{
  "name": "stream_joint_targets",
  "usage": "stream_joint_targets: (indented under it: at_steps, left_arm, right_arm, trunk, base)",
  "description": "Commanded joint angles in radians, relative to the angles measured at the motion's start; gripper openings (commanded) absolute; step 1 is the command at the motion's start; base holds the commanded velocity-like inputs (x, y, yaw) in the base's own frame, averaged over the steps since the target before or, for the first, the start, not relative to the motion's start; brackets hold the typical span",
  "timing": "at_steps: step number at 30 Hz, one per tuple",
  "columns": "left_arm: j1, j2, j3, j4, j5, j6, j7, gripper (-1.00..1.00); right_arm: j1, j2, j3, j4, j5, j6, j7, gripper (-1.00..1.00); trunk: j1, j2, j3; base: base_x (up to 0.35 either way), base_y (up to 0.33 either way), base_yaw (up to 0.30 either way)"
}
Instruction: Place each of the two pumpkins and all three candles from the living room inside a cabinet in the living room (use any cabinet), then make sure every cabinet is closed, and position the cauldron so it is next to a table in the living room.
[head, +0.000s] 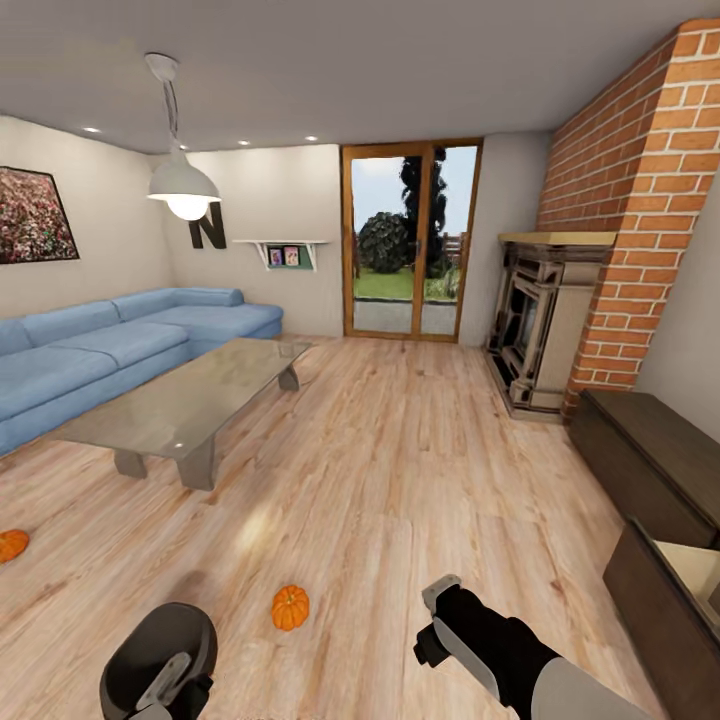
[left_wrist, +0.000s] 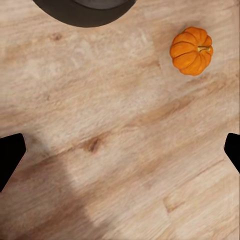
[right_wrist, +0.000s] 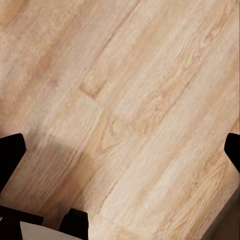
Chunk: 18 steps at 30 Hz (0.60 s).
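My left end effector (left_wrist: 120, 150) hangs spread wide over the wooden floor (head: 400, 480), holding nothing; my right end effector (right_wrist: 120, 150) is spread wide too. One pumpkin (head: 290, 607) lies on the floor between my arms, another pumpkin (head: 12, 545) far left. The cabinet (head: 650, 460) stands right, the glass surface (head: 190, 400) ahead left.

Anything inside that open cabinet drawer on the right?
The open drawer of the cabinet shows only pale wood interior at the head view's edge; most of it is cut off, so contents are unknown.
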Motion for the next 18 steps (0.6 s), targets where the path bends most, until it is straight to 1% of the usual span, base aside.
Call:
stream_joint_targets:
  at_steps: [1,5,10,12,17,18]
  left_arm:
    - [-0.002,-0.001,-0.008,0.002,0.007,0.000,0.001,1.00]
    - [-0.002,-0.002,-0.008,0.002,0.007,0.000,0.001,1.00]
    - [-0.002,-0.002,-0.008,0.002,0.007,0.000,0.001,1.00]
    - [-0.002,-0.002,-0.008,0.002,0.007,0.000,0.001,1.00]
    - [-0.002,-0.002,-0.008,0.002,0.007,0.000,0.001,1.00]
    - [-0.002,-0.002,-0.008,0.002,0.007,0.000,0.001,1.00]
  right_arm:
    - [-0.001,-0.001,0.006,-0.002,-0.011,0.002,-0.009,1.00]
    - [-0.001,0.000,0.006,-0.002,-0.011,0.002,-0.009,1.00]
    - [-0.001,-0.001,0.006,-0.002,-0.011,0.002,-0.009,1.00]
    - [-0.001,-0.001,0.006,-0.002,-0.011,0.002,-0.009,1.00]
    - [-0.001,-0.002,0.006,-0.002,-0.011,0.002,-0.009,1.00]
    - [-0.001,-0.002,0.006,-0.002,-0.011,0.002,-0.009,1.00]
  trunk:
    - [0.000,-0.001,-0.001]
    - [0.000,-0.001,-0.001]
    - [0.000,-0.001,-0.001]
    - [0.000,-0.001,-0.001]
    - [0.000,-0.001,-0.001]
    - [0.000,-0.001,-0.001]
  base:
    - [0.000,0.000,0.293]
    - [0.000,-0.058,0.293]
    - [0.008,-0.219,0.271]
    - [0.048,-0.271,0.142]
    - [0.072,-0.286,0.053]
    - [0.025,-0.284,0.231]
